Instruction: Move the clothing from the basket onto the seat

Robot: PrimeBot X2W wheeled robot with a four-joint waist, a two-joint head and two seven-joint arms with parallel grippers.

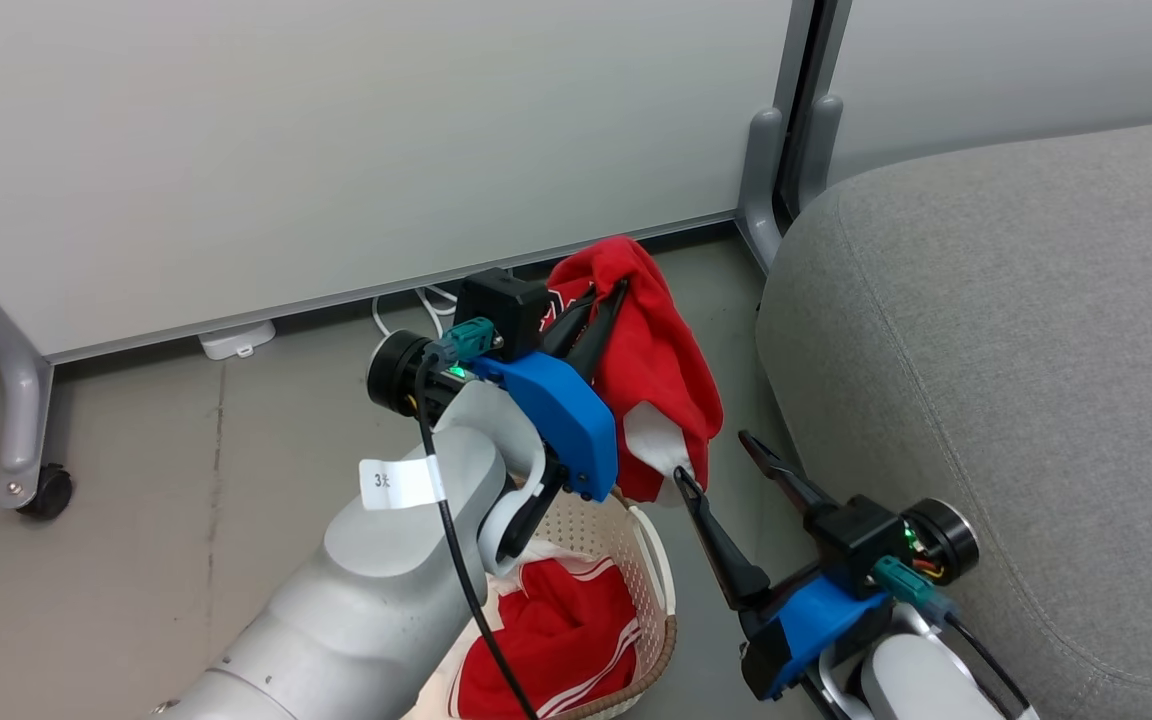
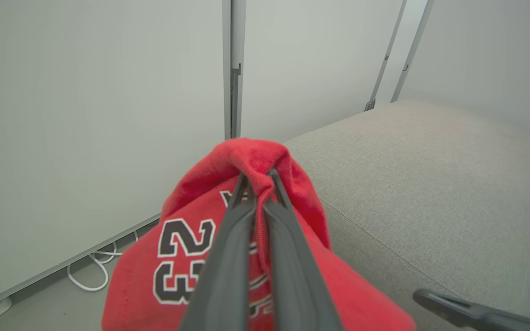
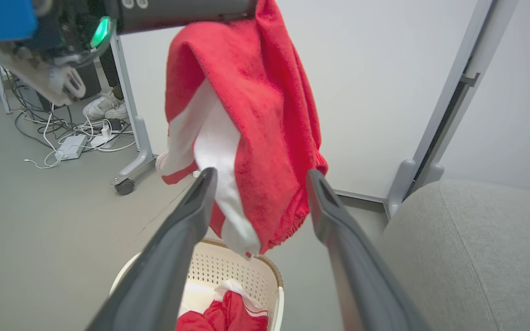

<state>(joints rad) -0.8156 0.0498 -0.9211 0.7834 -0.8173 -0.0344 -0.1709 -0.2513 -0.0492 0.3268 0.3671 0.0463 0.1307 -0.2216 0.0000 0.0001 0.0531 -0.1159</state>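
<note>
Your left gripper [image 2: 258, 178] pinches the jersey [image 1: 656, 350] high so it clears the basket [image 1: 618, 540] toward the seat [image 1: 986, 350], while your right gripper [image 1: 714, 456] waits spread.

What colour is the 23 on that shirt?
Black, outlined white, on the red jersey; clearest in left wrist view.

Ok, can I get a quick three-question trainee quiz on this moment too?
1. True or false: the left gripper is shut on the jersey.
2. Where is the jersey? A) hanging over the basket, beside the seat; B) lying on the seat; C) inside the basket.
3. Fill in: the right gripper is ___, holding nothing, while a red garment lies in the basket.
Key: 1 true; 2 A; 3 open.
</note>
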